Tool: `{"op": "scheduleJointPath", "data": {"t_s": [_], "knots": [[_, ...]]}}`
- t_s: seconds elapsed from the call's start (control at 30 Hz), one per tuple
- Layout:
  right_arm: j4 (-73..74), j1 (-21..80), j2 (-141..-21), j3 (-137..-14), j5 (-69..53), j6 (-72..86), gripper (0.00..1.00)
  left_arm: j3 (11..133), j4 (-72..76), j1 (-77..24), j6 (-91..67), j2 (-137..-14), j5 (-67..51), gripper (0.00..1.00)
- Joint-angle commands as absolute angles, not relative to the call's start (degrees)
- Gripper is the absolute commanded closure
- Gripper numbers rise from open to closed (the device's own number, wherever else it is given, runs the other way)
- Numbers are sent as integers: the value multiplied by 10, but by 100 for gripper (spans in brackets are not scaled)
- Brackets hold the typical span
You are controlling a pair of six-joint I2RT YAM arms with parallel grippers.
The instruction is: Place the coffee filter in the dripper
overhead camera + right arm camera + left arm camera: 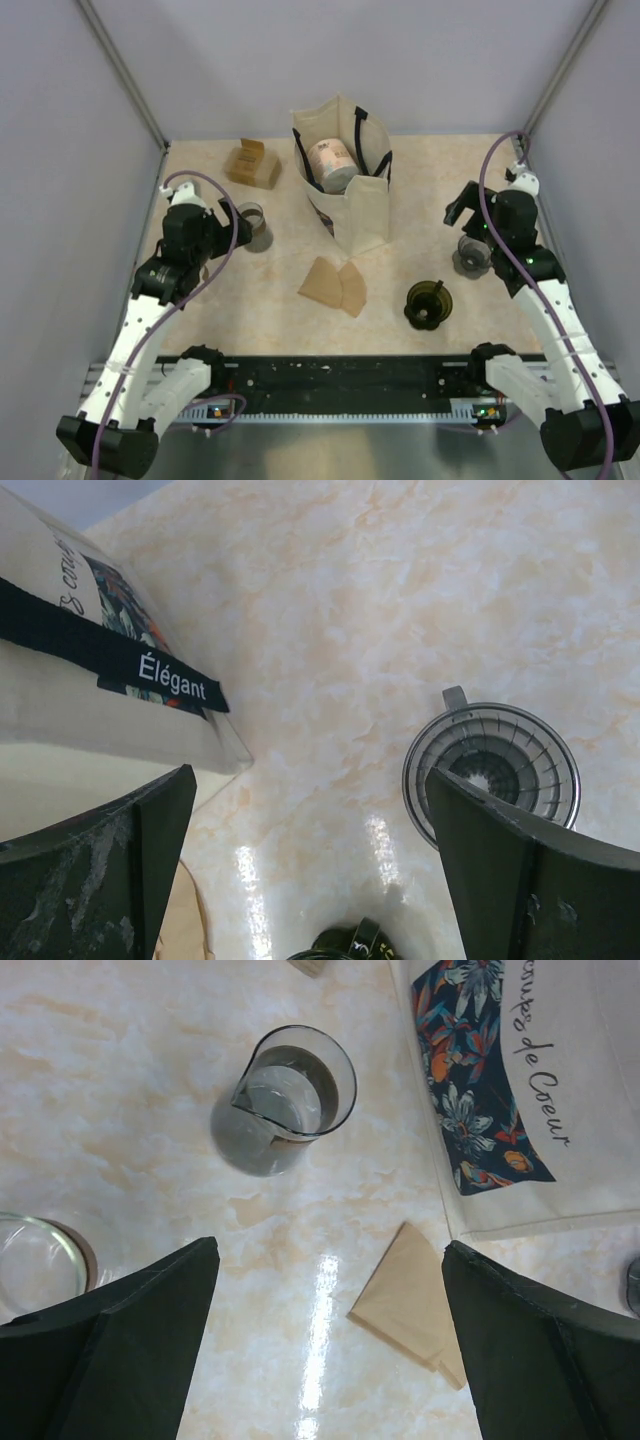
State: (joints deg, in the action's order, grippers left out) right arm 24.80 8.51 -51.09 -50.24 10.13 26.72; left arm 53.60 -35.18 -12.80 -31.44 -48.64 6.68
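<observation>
Both arms (150, 320) hover over the table (420, 190), fingers (120, 1340) spread wide.

Beige marbled table (430, 170), glossy, with overhead light glare on it. Plain grey walls (330, 50) at 9, 12 and 3 o'clock. Metal posts (122, 70) in far corners. Black rail (340, 378) at 6.

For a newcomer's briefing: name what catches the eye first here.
A cream tote bag with floral print stands upright at centre back. Just in front lie brown coffee filters, flat, with the dark dripper to their right. The left end effector and right end effector both hang open, holding nothing.
</observation>
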Motion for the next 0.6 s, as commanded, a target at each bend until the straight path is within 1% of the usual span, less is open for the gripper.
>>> {"op": "scheduleJointPath", "data": {"t_s": [0.0, 0.13, 0.27, 0.43, 0.5, 0.57], "knots": [[221, 86, -516, -503, 84, 256, 1, 526, -291, -127, -303, -476, 22, 1], [214, 86, -516, -500, 89, 258, 1, 505, -259, -127, -305, -464, 4, 1], [236, 86, -515, -502, 91, 258, 1, 489, -223, -127, -304, -462, -41, 1], [331, 86, -524, -531, 76, 271, 1, 462, -161, -127, -310, -478, -97, 1], [393, 86, -525, -541, 76, 279, 1, 454, -135, -127, -320, -498, -125, 1], [424, 87, -517, -528, 67, 292, 1, 449, -115, -127, -323, -528, -162, 1]]}}
